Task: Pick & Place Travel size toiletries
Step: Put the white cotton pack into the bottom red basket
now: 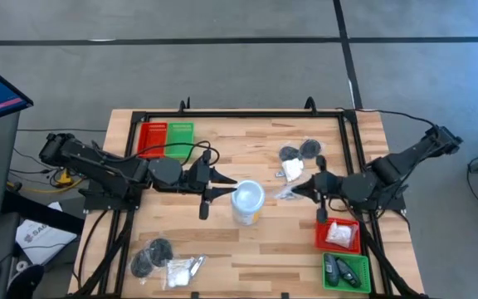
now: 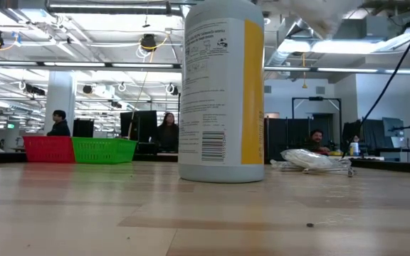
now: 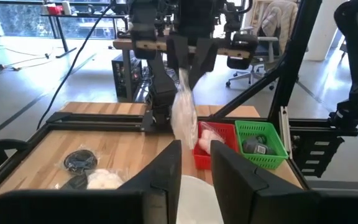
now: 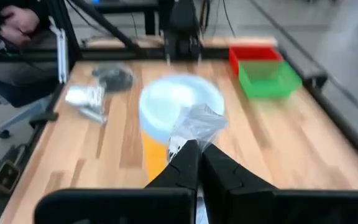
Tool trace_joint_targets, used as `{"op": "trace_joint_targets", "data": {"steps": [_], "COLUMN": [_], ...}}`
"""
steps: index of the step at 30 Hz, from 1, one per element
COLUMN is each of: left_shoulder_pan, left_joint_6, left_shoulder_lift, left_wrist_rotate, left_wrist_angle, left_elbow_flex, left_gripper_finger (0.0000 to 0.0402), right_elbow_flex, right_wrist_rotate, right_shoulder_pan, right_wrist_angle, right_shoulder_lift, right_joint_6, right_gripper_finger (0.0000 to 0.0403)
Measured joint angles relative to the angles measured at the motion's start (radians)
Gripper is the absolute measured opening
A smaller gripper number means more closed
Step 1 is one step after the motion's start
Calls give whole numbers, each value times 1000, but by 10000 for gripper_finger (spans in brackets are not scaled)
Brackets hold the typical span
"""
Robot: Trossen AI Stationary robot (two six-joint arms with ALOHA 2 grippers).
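Note:
The white round tub (image 1: 247, 202) with a yellow stripe stands mid-table; it shows tall in the low view (image 2: 223, 92). My left gripper (image 1: 222, 189) is open just left of the tub, whose top (image 3: 194, 193) shows past its fingers. My right gripper (image 1: 304, 189) is right of the tub, shut on a clear crinkly sachet (image 4: 196, 127). The sachet also shows in the left wrist view (image 3: 184, 112). Loose toiletries lie in two piles. One, at the far right, has dark discs (image 1: 301, 151) and a white sachet (image 1: 293, 170). The other, at the near left, has discs (image 1: 150, 254) and sachets (image 1: 181, 270). My right gripper pinches the sachet's upper end (image 3: 185, 78) between its two fingers. The fingers slant down from the table's right side. The sachet hangs slack below the fingertips, clear of the table, between the gripper and the tub.
Red and green trays (image 1: 164, 137) stand at the far left. A red tray (image 1: 338, 235) with a white sachet and a green tray (image 1: 344, 270) with dark items stand at the near right. A black frame rail (image 1: 355, 158) edges the table. People show in the room behind.

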Motion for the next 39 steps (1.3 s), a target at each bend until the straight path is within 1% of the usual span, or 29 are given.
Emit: {"op": "trace_joint_targets", "data": {"steps": [3,9,13,19,28,33,39], "left_shoulder_pan": [0,0,0,0,0,0,0], "left_joint_6": [0,0,0,-3,-3,-3,-3], "left_shoulder_lift": [0,0,0,0,1,1,1], "left_wrist_rotate": [0,0,0,0,0,0,0], "left_wrist_angle": [1,2,4,8,12,17,23], "left_elbow_flex": [0,0,0,0,0,0,0], "left_gripper_finger": [77,77,77,77,77,77,77], "right_elbow_flex": [0,0,0,0,-1,-10,-41], "right_wrist_rotate": [21,27,27,-15,-98,-112,-158], "right_shoulder_pan": [45,127,188,294,466,541,609], "right_wrist_angle": [-94,-319,-419,-587,-675,-679,-672], "right_shoulder_lift": [-4,-3,-2,-2,35,80,129], "right_joint_6": [123,406,573,862,1177,1300,1430], "right_gripper_finger": [0,0,0,0,0,0,0]}}
